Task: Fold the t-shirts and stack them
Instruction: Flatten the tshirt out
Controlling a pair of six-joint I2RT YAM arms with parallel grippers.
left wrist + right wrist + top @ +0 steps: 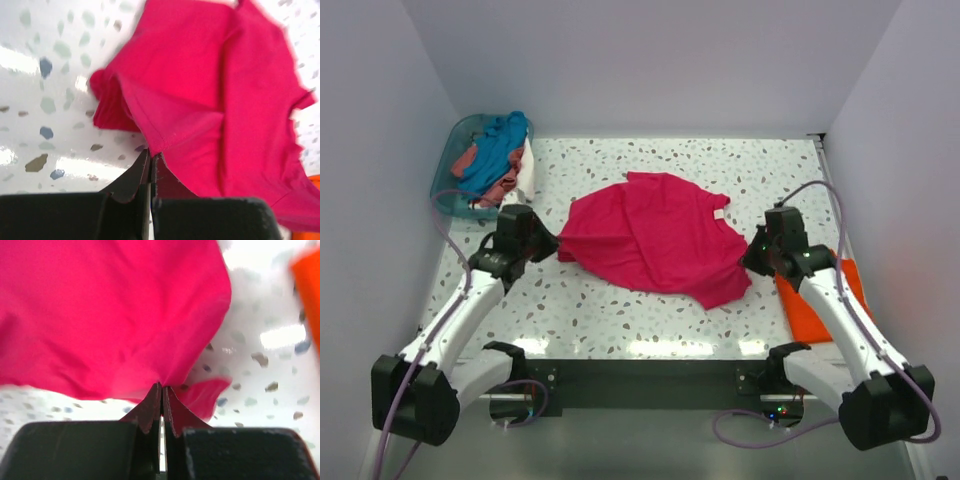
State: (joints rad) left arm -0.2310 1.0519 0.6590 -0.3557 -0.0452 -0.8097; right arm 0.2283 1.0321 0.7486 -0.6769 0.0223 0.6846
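Observation:
The magenta-pink t-shirt (655, 235) lies crumpled in the middle of the speckled table, its white neck label (719, 214) at the right. My left gripper (552, 247) is shut on the shirt's left edge; the left wrist view shows the hem (165, 140) pinched between the tips (150, 159). My right gripper (752, 258) is shut on the shirt's right edge, cloth (110, 315) bunched at its tips (162, 390). A folded orange t-shirt (810, 300) lies at the right under my right arm. Teal, salmon and white shirts (498, 160) sit heaped in the basin.
The translucent teal plastic basin (449, 165) stands at the far left corner. White walls close in the table on the left, back and right. A dark rail (640, 380) runs along the near edge between the arm bases.

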